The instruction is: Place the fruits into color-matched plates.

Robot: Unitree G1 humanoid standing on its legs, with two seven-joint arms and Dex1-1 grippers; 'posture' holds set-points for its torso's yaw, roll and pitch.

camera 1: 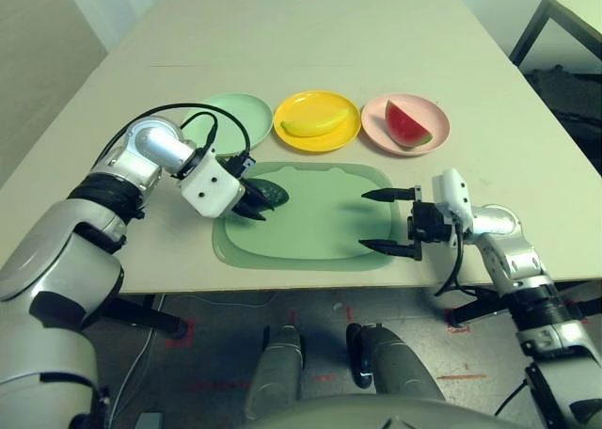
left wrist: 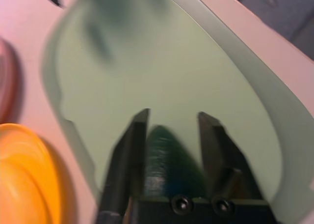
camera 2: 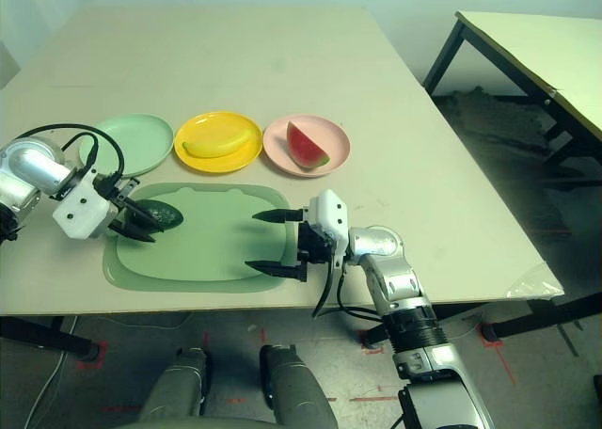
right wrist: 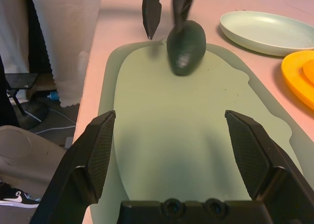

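Left gripper [camera 2: 141, 230] at the avocado [camera 2: 158, 214]!
Jaws apart, avocado between them, at the green mat's [camera 2: 207, 246] left end — the right gripper [camera 1: 381, 220] stands wide over the mat's right end. Beyond the mat: the mint plate [camera 1: 235, 119], the yellow plate [camera 1: 318, 147] holding the banana [camera 1: 315, 124], the pink plate [camera 1: 374, 128] holding the watermelon [camera 1: 406, 126].

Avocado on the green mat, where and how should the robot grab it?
Probably best across the middle of the avocado, one fingertip on each long side, with the left end effector coming from above on the robot's left. It lies on its side, egg-shaped and rounded, so its wide middle suits a pinch better than its tapering tip.
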